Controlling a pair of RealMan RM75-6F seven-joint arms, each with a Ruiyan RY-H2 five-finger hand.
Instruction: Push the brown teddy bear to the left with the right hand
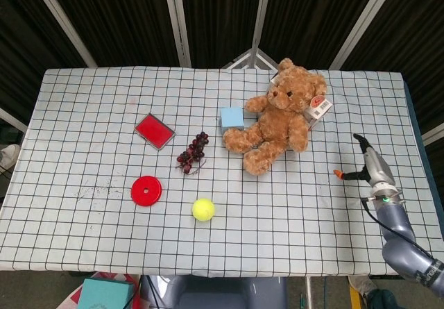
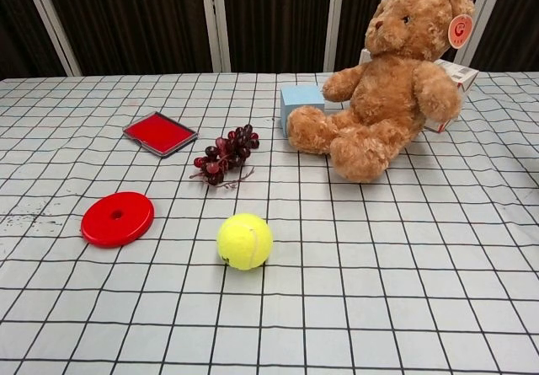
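Observation:
The brown teddy bear [image 1: 278, 118] sits upright at the back right of the checked table, one foot touching a light blue cube [image 1: 232, 117]; in the chest view the brown teddy bear [image 2: 394, 80] leans against a white box [image 2: 454, 77] behind it. My right hand [image 1: 366, 166] shows only in the head view, well to the right of the bear and apart from it, fingers spread, an orange fingertip pointing left, holding nothing. The left hand is in neither view.
A bunch of dark grapes [image 1: 193, 152], a red flat case [image 1: 154, 130], a red disc [image 1: 146, 190] and a yellow tennis ball [image 1: 202, 209] lie left of the bear. The table's right edge [image 1: 416, 142] runs close to my right hand.

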